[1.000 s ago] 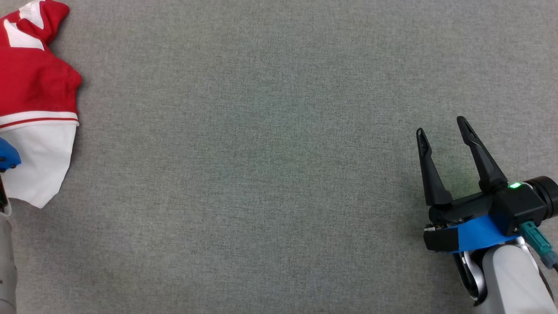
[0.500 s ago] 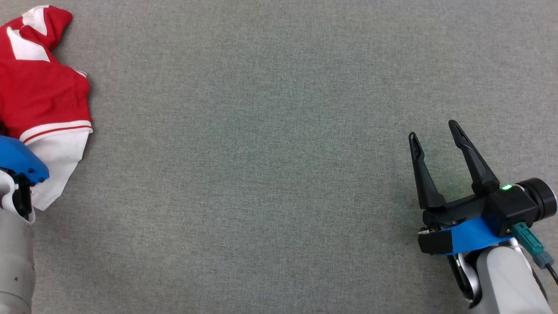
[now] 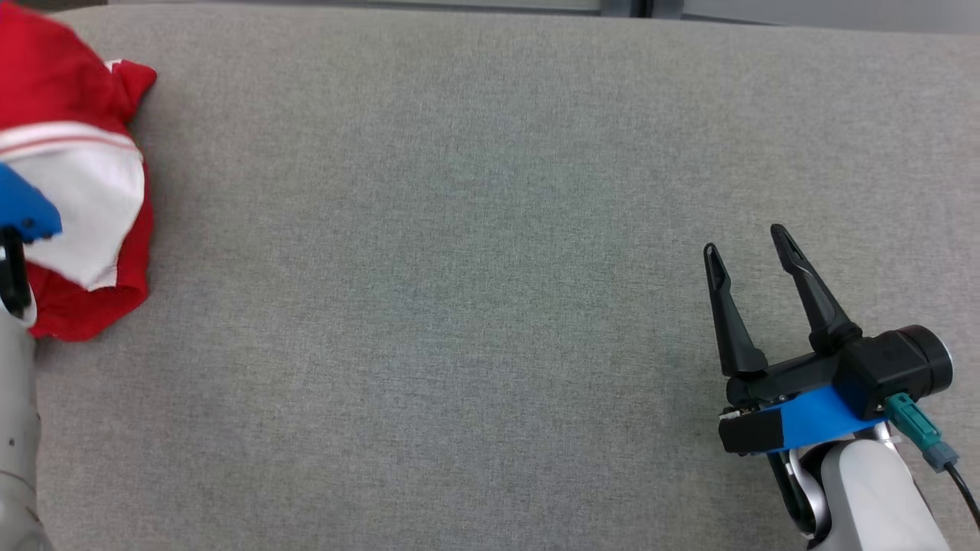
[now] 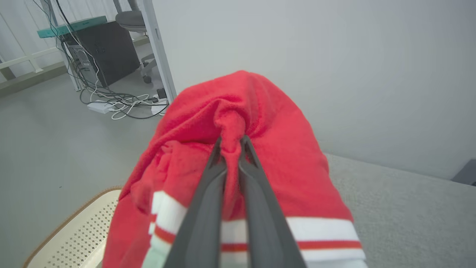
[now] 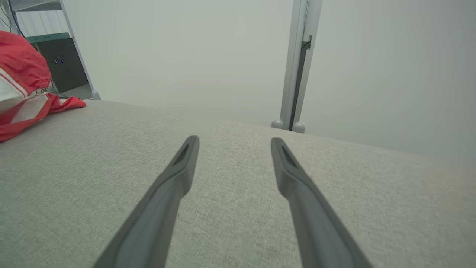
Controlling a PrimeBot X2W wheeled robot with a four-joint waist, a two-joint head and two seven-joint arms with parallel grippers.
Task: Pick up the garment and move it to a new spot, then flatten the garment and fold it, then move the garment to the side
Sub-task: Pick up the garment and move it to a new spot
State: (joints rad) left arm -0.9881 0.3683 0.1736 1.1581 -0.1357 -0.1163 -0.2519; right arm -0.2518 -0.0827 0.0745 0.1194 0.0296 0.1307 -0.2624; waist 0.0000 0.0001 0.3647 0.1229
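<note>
Where my left gripper (image 4: 231, 144) bites: a bunched fold of the red-and-white garment (image 4: 282, 156) — fingers nearly together.
My right gripper (image 3: 746, 240): spread wide, empty, above the grey table (image 3: 459, 268).
Garment: table's far-left edge.

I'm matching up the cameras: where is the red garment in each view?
Head view: garment at the left edge, upper half.
Left wrist view: garment at centre, pinched in the left gripper.
Right wrist view: garment in the upper left corner.
Shared landmark: the grey surface.
</note>
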